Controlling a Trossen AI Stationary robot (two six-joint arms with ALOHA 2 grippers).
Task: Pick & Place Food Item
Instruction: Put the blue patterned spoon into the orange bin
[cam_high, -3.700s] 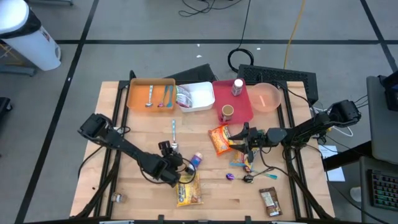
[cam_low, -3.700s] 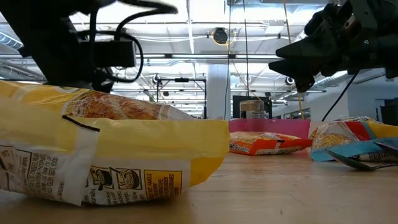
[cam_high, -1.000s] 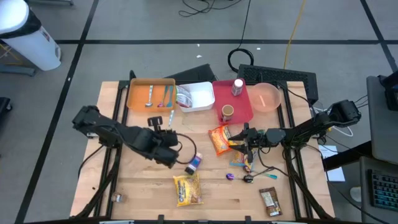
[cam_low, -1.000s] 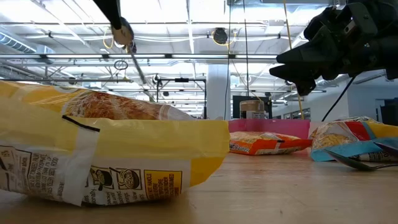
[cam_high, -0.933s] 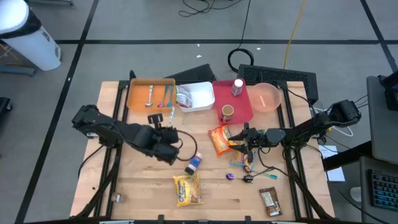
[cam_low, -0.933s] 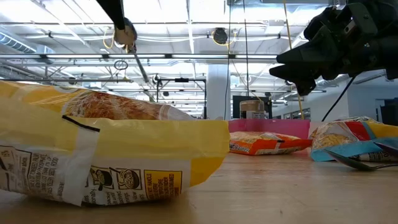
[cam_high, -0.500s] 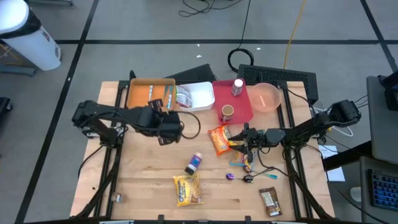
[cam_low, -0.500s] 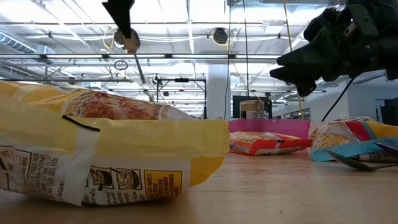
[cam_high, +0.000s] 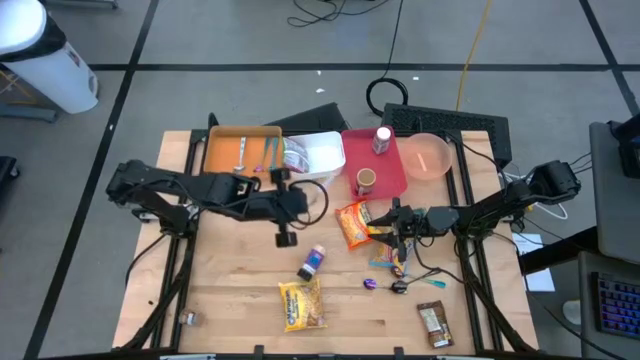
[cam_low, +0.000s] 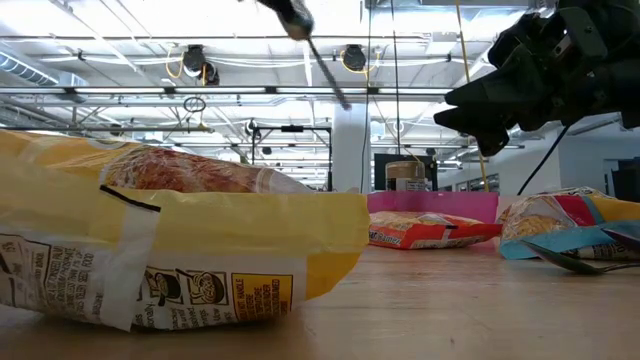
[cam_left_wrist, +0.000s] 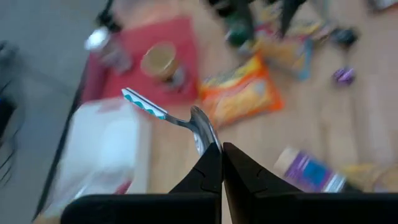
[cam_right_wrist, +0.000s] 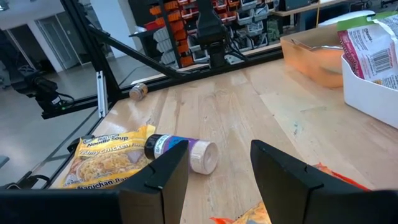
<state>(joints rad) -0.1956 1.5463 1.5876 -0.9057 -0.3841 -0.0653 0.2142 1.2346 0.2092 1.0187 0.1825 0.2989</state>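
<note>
Pincer work first: my left pincer (cam_left_wrist: 221, 155) is clamped on a spoon (cam_left_wrist: 180, 121), gripping it at the bowl end so the teal-patterned handle sticks out ahead of the fingertips. My left arm (cam_high: 190, 190) stretches nearly flat across the bench (cam_high: 220, 300) from its far left edge, wrist out over the middle, and the pincer hangs above the bare wood just short of the white container (cam_high: 318, 155). Beyond the spoon's tip I see the red tray (cam_left_wrist: 155, 68) with a small cup (cam_left_wrist: 158, 59) on it, and an orange snack packet (cam_left_wrist: 239, 93) to one side of the pincer. Close under my wrist lies a small purple bottle (cam_high: 311, 263), with a yellow noodle packet (cam_high: 303, 305) past it near the bench's front edge. My right pincer (cam_right_wrist: 217, 165) waits with its fingers apart, held low over the wrappers at the bench's right side, arm reaching in from the right edge.
</note>
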